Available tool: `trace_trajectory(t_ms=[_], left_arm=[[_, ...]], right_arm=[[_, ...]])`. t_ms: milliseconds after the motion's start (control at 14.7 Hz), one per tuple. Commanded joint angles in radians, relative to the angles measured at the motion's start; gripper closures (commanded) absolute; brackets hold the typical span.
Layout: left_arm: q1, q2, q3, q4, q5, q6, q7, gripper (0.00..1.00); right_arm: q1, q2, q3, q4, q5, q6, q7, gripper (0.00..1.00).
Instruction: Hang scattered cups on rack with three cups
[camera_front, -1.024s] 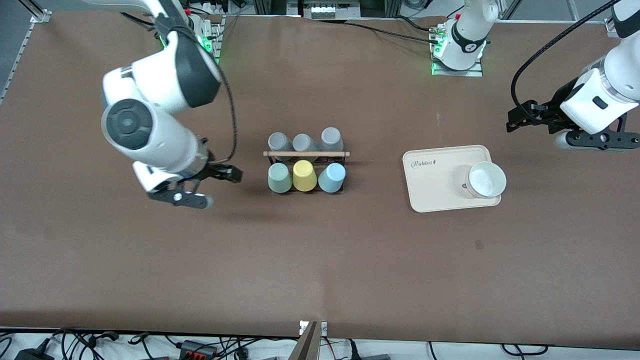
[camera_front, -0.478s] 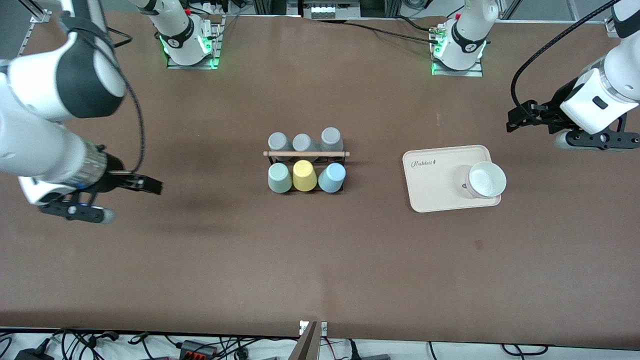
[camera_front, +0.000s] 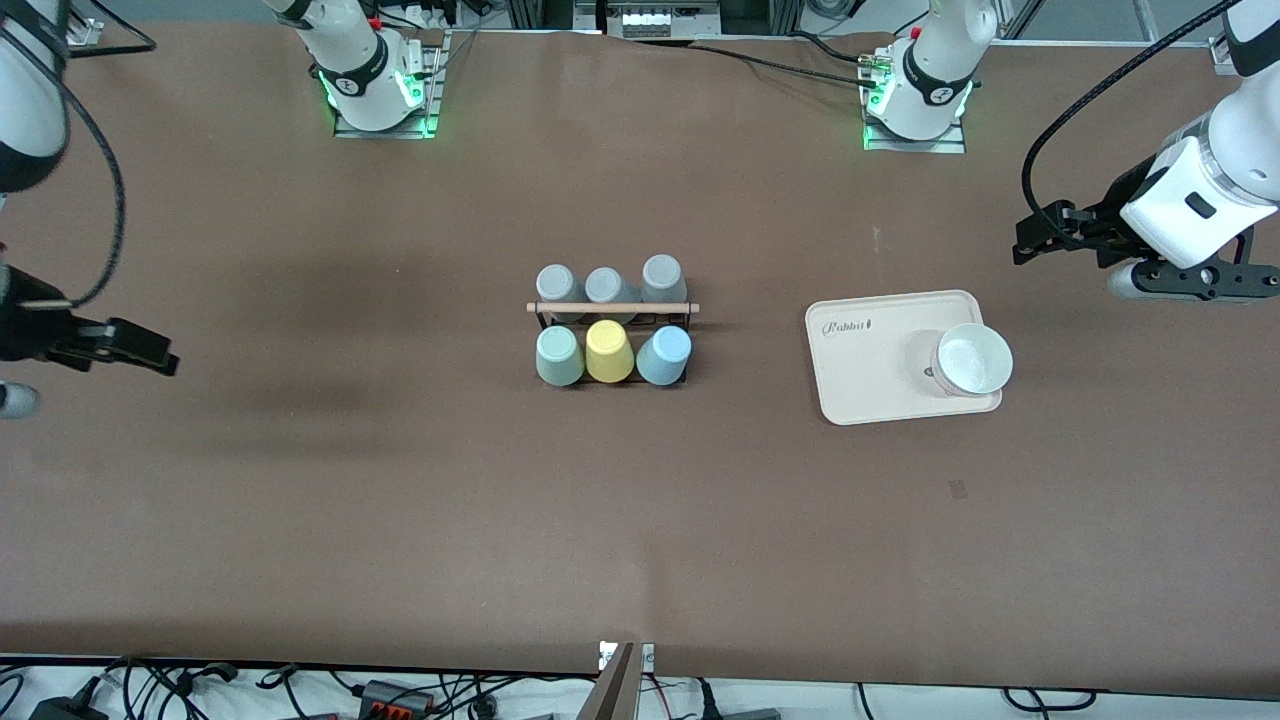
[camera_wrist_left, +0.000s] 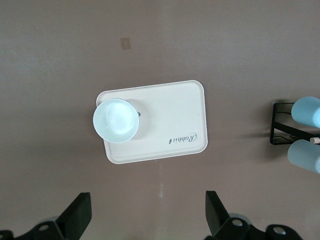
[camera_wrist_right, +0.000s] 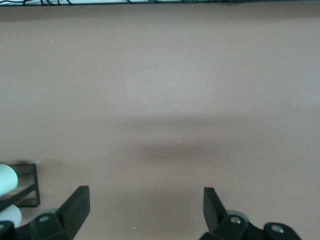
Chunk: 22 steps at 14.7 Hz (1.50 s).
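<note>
The black wire rack (camera_front: 612, 308) with its wooden rod stands mid-table. The mint green cup (camera_front: 559, 356) and the light blue cup (camera_front: 664, 355) sit mouth down on its row nearer the front camera, with a yellow cup (camera_front: 608, 351) between them. The left wrist view catches the rack's end (camera_wrist_left: 280, 125) and the blue cup (camera_wrist_left: 307, 111). In the right wrist view only a rack corner (camera_wrist_right: 25, 182) and parts of two cups (camera_wrist_right: 6, 179) show. My right gripper (camera_front: 150, 352) (camera_wrist_right: 145, 192) is open and empty over bare table at the right arm's end. My left gripper (camera_front: 1035, 243) (camera_wrist_left: 147, 197) waits open near the tray.
Three grey cups (camera_front: 605, 285) fill the rack's row nearer the robots' bases. A cream tray (camera_front: 870, 360) (camera_wrist_left: 170, 115) with a white bowl (camera_front: 972, 359) (camera_wrist_left: 116, 120) on it lies toward the left arm's end of the table.
My right arm has swung away from the rack toward the right arm's end of the table, its gripper open and empty throughout. The left arm has not moved.
</note>
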Motion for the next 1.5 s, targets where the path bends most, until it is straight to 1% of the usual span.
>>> trace_trajectory(t_ms=[0, 205, 341, 546, 683, 1092, 1433], left_arm=[[0.002, 0.010, -0.001, 0.026, 0.015, -0.020, 0.022, 0.00], [0.002, 0.010, -0.001, 0.026, 0.015, -0.020, 0.022, 0.00], [0.002, 0.010, -0.001, 0.026, 0.015, -0.020, 0.022, 0.00], [0.002, 0.010, -0.001, 0.026, 0.015, -0.020, 0.022, 0.00], [0.002, 0.010, -0.001, 0.026, 0.015, -0.020, 0.022, 0.00], [0.002, 0.010, -0.001, 0.026, 0.015, -0.020, 0.022, 0.00], [0.002, 0.010, -0.001, 0.026, 0.015, -0.020, 0.022, 0.00]], right_arm=[[0.005, -0.062, -0.027, -0.040, -0.012, -0.002, -0.062, 0.00], [-0.001, -0.111, -0.027, -0.112, -0.017, 0.010, -0.058, 0.00], [-0.003, -0.155, -0.027, -0.199, -0.017, 0.063, -0.059, 0.00], [-0.001, -0.258, -0.027, -0.368, -0.018, 0.139, -0.061, 0.00], [-0.001, -0.295, -0.027, -0.428, -0.018, 0.148, -0.061, 0.00], [0.000, -0.332, -0.025, -0.483, -0.018, 0.148, -0.061, 0.00], [0.002, -0.332, -0.022, -0.471, -0.018, 0.150, -0.059, 0.00]])
